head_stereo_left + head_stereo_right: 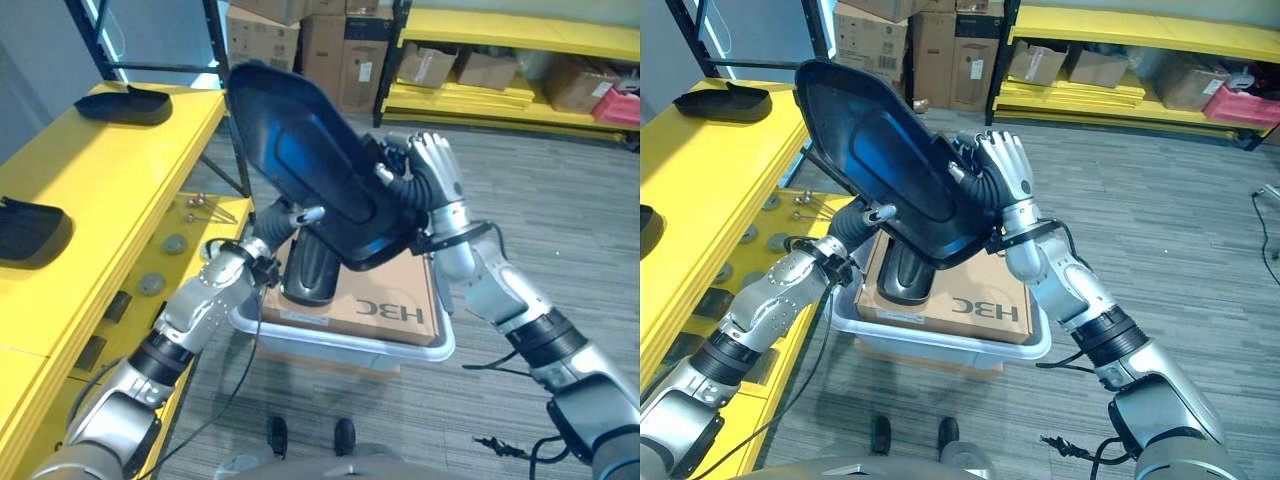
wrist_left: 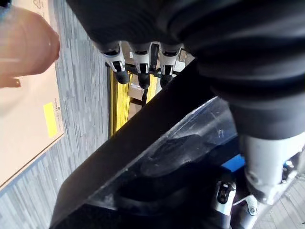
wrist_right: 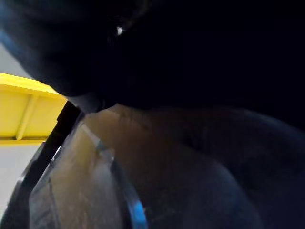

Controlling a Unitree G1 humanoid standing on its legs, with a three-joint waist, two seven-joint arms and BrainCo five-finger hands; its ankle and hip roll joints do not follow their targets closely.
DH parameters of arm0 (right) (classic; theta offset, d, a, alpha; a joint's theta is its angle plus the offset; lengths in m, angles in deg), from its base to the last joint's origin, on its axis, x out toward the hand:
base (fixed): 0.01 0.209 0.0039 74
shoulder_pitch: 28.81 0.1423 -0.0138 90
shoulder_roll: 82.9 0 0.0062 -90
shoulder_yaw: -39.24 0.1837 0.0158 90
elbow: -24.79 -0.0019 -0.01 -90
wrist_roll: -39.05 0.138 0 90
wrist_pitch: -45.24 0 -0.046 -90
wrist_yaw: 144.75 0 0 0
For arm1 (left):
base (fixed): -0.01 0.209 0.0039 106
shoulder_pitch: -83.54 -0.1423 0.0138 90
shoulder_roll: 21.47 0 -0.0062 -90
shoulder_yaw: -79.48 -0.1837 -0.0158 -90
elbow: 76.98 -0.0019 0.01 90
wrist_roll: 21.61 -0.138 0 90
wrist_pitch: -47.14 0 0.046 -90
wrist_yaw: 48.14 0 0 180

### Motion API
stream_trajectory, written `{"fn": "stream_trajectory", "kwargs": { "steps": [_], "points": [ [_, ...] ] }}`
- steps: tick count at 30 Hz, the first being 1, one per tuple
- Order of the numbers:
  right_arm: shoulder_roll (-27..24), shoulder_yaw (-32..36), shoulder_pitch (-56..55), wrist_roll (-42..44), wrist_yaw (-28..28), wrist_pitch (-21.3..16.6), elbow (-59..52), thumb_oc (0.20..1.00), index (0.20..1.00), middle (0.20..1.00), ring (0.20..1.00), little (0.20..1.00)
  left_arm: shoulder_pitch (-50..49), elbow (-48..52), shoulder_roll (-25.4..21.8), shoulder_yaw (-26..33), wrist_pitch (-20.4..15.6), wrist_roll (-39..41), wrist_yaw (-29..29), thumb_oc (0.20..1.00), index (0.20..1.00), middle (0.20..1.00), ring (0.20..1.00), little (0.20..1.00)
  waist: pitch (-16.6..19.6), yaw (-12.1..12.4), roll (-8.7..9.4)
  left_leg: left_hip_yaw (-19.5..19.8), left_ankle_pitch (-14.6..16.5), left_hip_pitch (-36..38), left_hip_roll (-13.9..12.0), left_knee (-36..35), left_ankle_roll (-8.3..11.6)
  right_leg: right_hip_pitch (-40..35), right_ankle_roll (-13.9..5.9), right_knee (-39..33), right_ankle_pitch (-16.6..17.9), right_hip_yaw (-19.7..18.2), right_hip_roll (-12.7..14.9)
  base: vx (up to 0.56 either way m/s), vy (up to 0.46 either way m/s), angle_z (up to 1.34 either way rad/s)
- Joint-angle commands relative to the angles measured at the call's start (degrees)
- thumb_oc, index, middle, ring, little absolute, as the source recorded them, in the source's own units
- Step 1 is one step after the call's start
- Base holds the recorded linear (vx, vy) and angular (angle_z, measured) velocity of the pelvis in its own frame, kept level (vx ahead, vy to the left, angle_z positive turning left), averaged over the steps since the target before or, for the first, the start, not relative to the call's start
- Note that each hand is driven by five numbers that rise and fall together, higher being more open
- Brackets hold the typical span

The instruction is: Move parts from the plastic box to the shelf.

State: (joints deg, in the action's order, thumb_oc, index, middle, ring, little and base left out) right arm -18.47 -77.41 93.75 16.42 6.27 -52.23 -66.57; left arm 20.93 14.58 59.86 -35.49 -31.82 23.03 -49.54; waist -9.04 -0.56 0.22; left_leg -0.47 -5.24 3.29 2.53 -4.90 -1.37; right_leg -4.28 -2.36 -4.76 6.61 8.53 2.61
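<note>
Left eye view: right hand fingers curled around black part (image 1: 300, 160), left hand open at it.

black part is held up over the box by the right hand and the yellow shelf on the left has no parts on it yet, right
Not quite. The black part is held up over the box by the right hand, but the yellow shelf already carries two parts, as the left eye view shows.

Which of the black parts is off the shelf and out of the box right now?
The large black shell part, lifted in the right hand. Two others lie on the yellow shelf; one stands in the plastic box.
</note>
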Motion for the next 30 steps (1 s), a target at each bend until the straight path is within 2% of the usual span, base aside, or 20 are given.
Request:
{"fn": "stream_trajectory", "kwargs": {
  "steps": [1,2,7,11,14,15,17,21,24,25,26,27,28,30],
  "points": [
    [3.3,-2.5,4.9,4.4,2.1,-7.1,-5.0,0.2,0.2,0.2,0.2,0.2,5.2,-1.2,2.1,-2.4,-5.2,-2.3,-2.1,0.677,0.677,0.677,0.677,0.677,3.3,1.1,1.29,-2.5,8.6,3.6,-1.6,-0.1,0.77,-3.4,-3.61,-0.2,-6.9,0.0,1.5,0.0,0.0,0.0],
    [4.4,-3.0,4.4,5.3,3.0,-7.0,-6.1,0.2,0.2,0.2,0.2,0.2,4.9,-1.4,2.6,-2.3,-5.6,-2.3,-2.3,0.2,0.2,0.2,0.2,0.2,3.3,1.1,1.27,-2.5,8.7,3.6,-1.6,-0.1,0.72,-3.4,-3.63,-0.2,-6.9,0.0,1.5,0.0,0.0,0.0],
    [9.7,-6.4,2.5,8.3,4.4,-7.0,-7.1,0.2,0.2,0.2,0.2,0.2,3.9,-2.0,4.7,-3.1,-8.4,-5.0,-4.3,0.2,0.2,0.2,0.2,0.2,3.0,1.5,1.13,-2.3,8.7,3.6,-1.5,-0.1,0.59,-3.4,-3.61,-0.2,-6.8,0.1,1.6,0.0,0.0,0.0],
    [13.6,-8.9,1.2,11.3,5.7,-6.7,-6.6,0.2,0.2,0.2,0.2,0.2,3.3,-2.2,6.6,-3.6,-12.7,-3.4,-4.2,0.2,0.2,0.2,0.2,0.2,2.9,1.8,1.04,-2.1,8.6,3.4,-1.4,-0.1,0.45,-3.3,-3.44,-0.2,-6.8,0.3,1.7,0.0,0.0,0.0],
    [16.2,-10.5,0.2,14.2,6.6,-6.5,-6.0,0.2,0.2,0.2,0.2,0.2,2.6,-1.6,7.7,-3.6,-17.2,-4.1,-6.9,0.2,0.2,0.2,0.2,0.2,2.8,2.1,1.04,-1.8,8.6,3.4,-1.4,-0.1,0.49,-3.3,-3.35,-0.2,-6.8,0.4,1.8,0.01,-0.018,0.0],
    [17.9,-11.1,-0.7,16.9,7.5,-5.8,-5.8,0.2,0.2,0.2,0.2,0.2,2.2,-1.3,8.2,-3.1,-20.4,-6.0,-10.9,0.2,0.2,0.2,0.2,0.2,2.8,2.4,1.16,-1.4,8.5,3.3,-1.4,-0.1,0.57,-3.3,-3.27,-0.2,-6.8,0.6,1.9,0.03,-0.059,0.0],
    [18.9,-11.7,-1.5,18.3,8.0,-5.6,-5.5,0.2,0.2,0.2,0.2,0.2,1.7,-1.2,8.4,-2.3,-23.0,-8.7,-13.2,0.2,0.2,0.2,0.2,0.2,2.7,2.7,1.27,-1.2,8.4,3.3,-1.5,-0.1,0.61,-3.3,-3.18,-0.2,-6.9,0.7,1.9,0.02,-0.055,0.0],
    [20.4,-12.4,-2.9,19.7,9.1,-6.7,-5.1,0.2,0.2,0.2,0.2,0.2,0.4,-0.2,7.4,-0.6,-25.5,-15.1,-18.5,0.2,0.2,0.2,0.2,0.2,2.4,3.7,1.43,-0.6,8.1,3.3,-1.6,-0.1,0.71,-3.5,-2.93,-0.2,-7.0,1.5,2.1,0.01,-0.081,0.02],
    [21.0,-12.5,-3.7,22.0,11.2,-8.3,-5.6,0.2,0.2,0.2,0.2,0.2,-1.9,1.8,5.4,2.0,-26.0,-22.0,-23.0,0.2,0.2,0.2,0.2,0.2,1.7,5.2,1.33,0.0,7.4,3.0,-2.0,-0.1,0.86,-3.8,-2.4,0.2,-7.5,3.1,2.2,-0.01,-0.104,0.09],
    [21.3,-12.6,-4.1,24.8,13.0,-9.6,-6.3,0.2,0.2,0.2,0.2,0.2,-4.1,3.4,3.4,4.7,-25.8,-26.4,-24.0,0.2,0.2,0.2,0.2,0.2,0.8,6.7,1.08,1.3,6.5,2.3,-2.2,-0.1,1.17,-3.9,-1.82,0.9,-8.0,4.5,2.1,-0.02,-0.119,0.21],
    [21.3,-12.6,-4.3,25.4,12.9,-9.8,-6.4,0.363,0.363,0.363,0.363,0.363,-4.7,3.9,2.9,5.2,-25.7,-27.1,-23.9,0.2,0.2,0.2,0.2,0.2,0.7,7.0,1.03,1.7,6.2,2.2,-2.3,-0.1,1.32,-4.0,-1.7,1.0,-8.2,4.9,2.1,-0.02,-0.125,0.27],
    [21.4,-12.5,-4.7,26.3,12.6,-9.7,-6.8,0.755,0.755,0.755,0.755,0.755,-5.8,4.4,1.8,6.5,-25.5,-29.3,-24.1,0.2,0.2,0.2,0.2,0.2,0.2,8.0,0.87,2.4,5.8,1.8,-2.5,0.0,1.64,-4.0,-1.47,1.3,-8.4,5.6,2.2,0.0,-0.077,0.32],
    [21.6,-12.3,-5.1,26.6,13.0,-9.3,-6.7,1.0,1.0,1.0,1.0,1.0,-7.1,5.2,0.9,7.7,-25.3,-31.0,-23.8,0.2,0.2,0.2,0.2,0.2,-0.1,8.7,0.72,3.3,5.5,1.4,-2.6,0.1,1.95,-4.2,-1.29,1.5,-8.7,6.3,2.2,0.0,-0.09,0.34],
    [21.7,-11.9,-6.1,27.4,13.5,-9.6,-6.7,1.0,1.0,1.0,1.0,1.0,-11.6,7.2,-1.8,11.7,-25.3,-36.2,-23.3,0.2,0.2,0.2,0.2,0.2,-1.0,11.0,0.11,4.7,4.4,0.6,-3.0,0.3,3.06,-4.8,-0.75,2.0,-9.5,8.5,2.3,0.02,-0.073,0.64]
  ]
}}
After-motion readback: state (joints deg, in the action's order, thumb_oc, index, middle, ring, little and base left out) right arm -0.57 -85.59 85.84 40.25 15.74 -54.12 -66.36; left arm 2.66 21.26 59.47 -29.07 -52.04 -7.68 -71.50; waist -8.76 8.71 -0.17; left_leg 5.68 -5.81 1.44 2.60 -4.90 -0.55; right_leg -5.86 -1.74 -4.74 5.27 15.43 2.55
